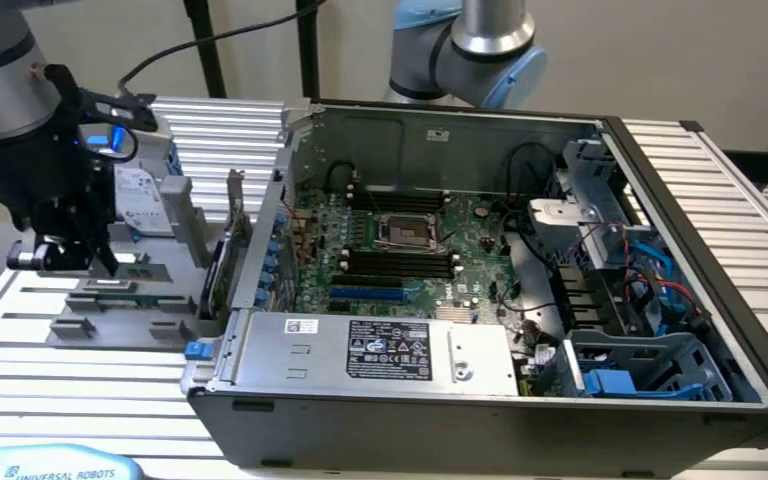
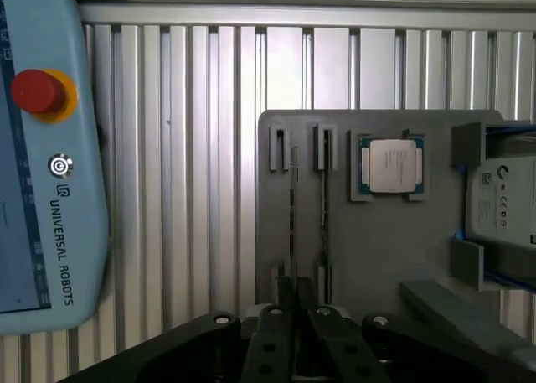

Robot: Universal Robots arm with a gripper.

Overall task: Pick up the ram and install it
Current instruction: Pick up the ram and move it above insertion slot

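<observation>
- Early stage, by the look of things: the ram lifted, nothing installed.
- At the left of the exterior view, the claw hangs low over the grey tray, well apart from the open computer case at centre and right.
- State of the claw: clenched.
- In the wrist view, the ram as a thin stick seen on edge, held in the claw above the tray.
- Just beside it, in a narrow holder of the tray, a second stick of the same kind.
- Nearest to the claw: the ram, held in its fingers.
- Also seated in the tray, past the second stick: the square silver processor, and beyond that the hard drive at the tray's edge.
- In the middle of the exterior view, on the motherboard inside the case, the long black memory slots; apparently empty, hence the judgement of no install so far.
- Done so far, as far as visible: the ram gripped and lifted out of its holder, no more.
- Left: the carry to the case and the whole install.
</observation>
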